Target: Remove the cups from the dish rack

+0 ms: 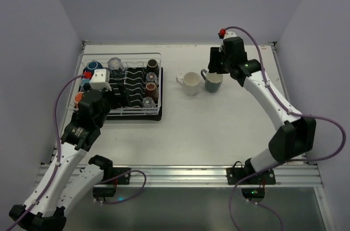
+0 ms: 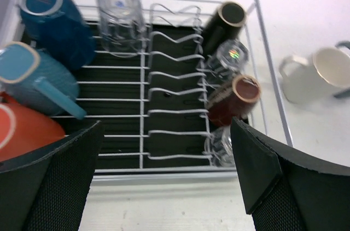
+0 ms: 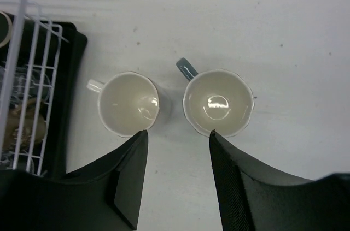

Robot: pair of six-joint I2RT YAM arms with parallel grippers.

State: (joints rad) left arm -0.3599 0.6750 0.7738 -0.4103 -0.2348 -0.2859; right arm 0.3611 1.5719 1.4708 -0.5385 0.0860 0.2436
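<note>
At the rack's near edge the left gripper (image 2: 167,127) hangs with fingers spread wide, pinching nothing. Best, I judge, to slip one finger inside a rim and lift straight up off the prongs of the white wire dish rack (image 2: 117,83).

Nearest left lies a glossy orange mug (image 2: 22,132), then a textured light blue mug (image 2: 33,78). On the right are a slick clear glass tumbler (image 2: 219,146) and a round dark brown cup (image 2: 232,97).

Far right, on the white table (image 1: 219,132), a smooth cream mug (image 3: 128,104) and a scallop-rimmed grey mug (image 3: 219,101) stand upright just beside each other. The right gripper (image 3: 179,135) above them is likewise spread and empty.

Dish rack (image 1: 131,88) left on table (image 1: 219,130); two mugs (image 1: 191,83) side by side right.
</note>
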